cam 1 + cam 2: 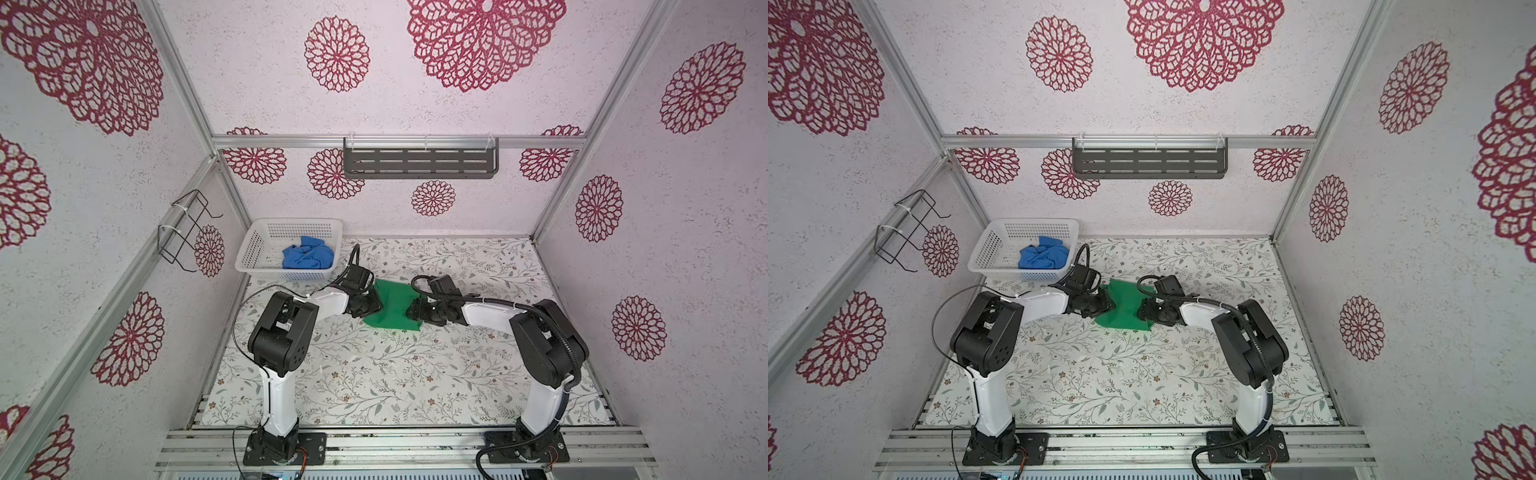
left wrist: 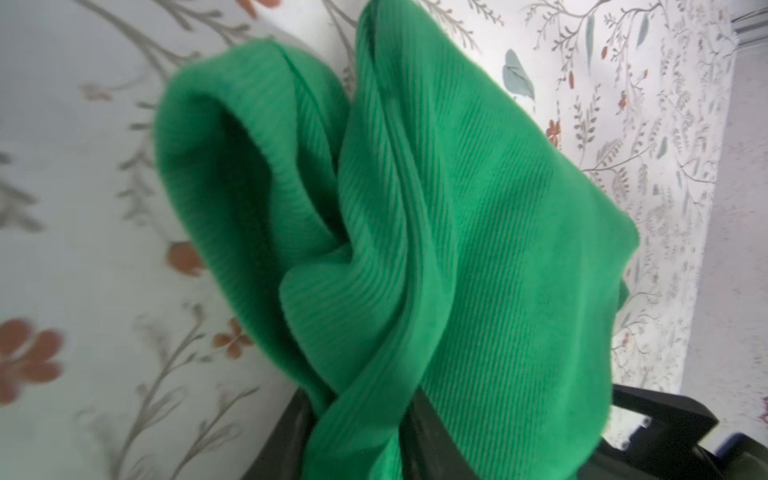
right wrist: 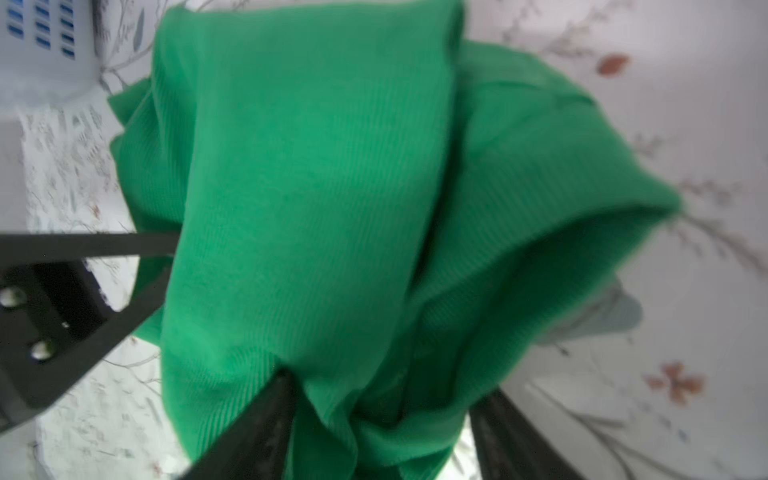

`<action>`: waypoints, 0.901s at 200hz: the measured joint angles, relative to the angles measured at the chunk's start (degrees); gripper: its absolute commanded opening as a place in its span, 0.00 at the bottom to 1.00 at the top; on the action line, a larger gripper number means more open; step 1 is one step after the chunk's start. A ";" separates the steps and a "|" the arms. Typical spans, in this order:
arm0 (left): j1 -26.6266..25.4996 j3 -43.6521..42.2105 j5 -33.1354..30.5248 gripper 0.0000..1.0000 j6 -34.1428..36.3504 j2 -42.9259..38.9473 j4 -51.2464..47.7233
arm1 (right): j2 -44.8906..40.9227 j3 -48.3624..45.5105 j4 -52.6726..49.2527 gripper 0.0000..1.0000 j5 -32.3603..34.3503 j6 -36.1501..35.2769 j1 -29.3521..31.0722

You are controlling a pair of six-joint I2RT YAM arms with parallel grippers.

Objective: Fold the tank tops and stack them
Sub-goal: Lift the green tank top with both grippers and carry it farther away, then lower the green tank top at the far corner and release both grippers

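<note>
Mid-frame, the left gripper and right gripper are closing on opposite edges of the green top, likely to spread it for folding (blue top lies in the basket, upper left).

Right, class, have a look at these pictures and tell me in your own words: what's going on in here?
Two robot arms are handling a green tank top between them. The left gripper and the right gripper are each closing on bunched cloth at opposite sides of it, just above the flowered table. A blue tank top lies crumpled in the white basket at the back left, with neither gripper near it. Nothing is neatly folded or stacked yet.
</note>
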 measured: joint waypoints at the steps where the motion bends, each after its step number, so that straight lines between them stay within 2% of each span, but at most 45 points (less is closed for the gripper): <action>1: -0.02 0.11 0.26 0.29 -0.02 0.17 0.17 | 0.04 0.00 0.07 0.43 -0.15 -0.31 -0.07; 24: -0.61 2.16 4.15 0.25 -1.25 2.82 2.97 | 0.39 -0.31 0.48 0.18 -2.03 -0.11 -2.16; 47: -2.23 6.19 6.32 0.21 -2.32 6.16 3.72 | 0.20 -0.66 -0.59 0.06 -2.99 -3.02 -6.62; 62: -4.15 10.47 7.19 0.21 -3.30 9.31 3.74 | -0.66 -0.63 -2.93 0.02 -2.67 -6.01 -9.75; 71: -5.55 13.31 7.48 0.25 -3.91 11.26 3.80 | -1.49 -0.63 -5.01 0.02 -1.70 -7.72 -11.54; 77: -6.51 15.21 7.61 0.37 -4.28 12.59 3.85 | -2.10 -0.63 -6.51 0.02 -0.92 -9.27 -12.74; 88: -8.22 18.36 8.22 0.66 -5.07 14.58 4.50 | -3.30 -0.59 -9.51 0.11 0.85 -11.91 -14.95; 95: -9.18 19.98 8.61 0.80 -5.49 15.34 4.96 | -3.93 -0.48 -11.37 0.22 1.90 -13.57 -16.57; 99: -9.57 20.72 8.68 0.86 -5.79 15.65 5.18 | -4.20 -0.31 -12.44 0.33 2.43 -15.10 -17.53; 112: -10.80 21.88 8.76 1.00 -6.73 15.78 6.21 | -4.37 0.98 -15.78 0.70 4.33 -17.84 -20.76; 121: -11.23 22.29 9.09 0.98 -7.15 15.69 6.62 | -4.37 2.56 -18.49 0.85 5.99 -19.93 -22.71; 138: -11.19 22.14 9.31 0.98 -6.75 15.23 5.86 | -4.70 6.49 -22.91 0.91 9.94 -22.21 -25.07; 155: -10.19 19.30 8.22 0.98 -5.68 12.22 3.54 | -6.71 9.51 -25.88 0.97 13.20 -22.05 -24.26; 180: -7.87 12.50 3.80 0.98 -2.82 1.99 -3.21 | -13.25 9.81 -27.85 0.85 17.70 -19.02 -18.80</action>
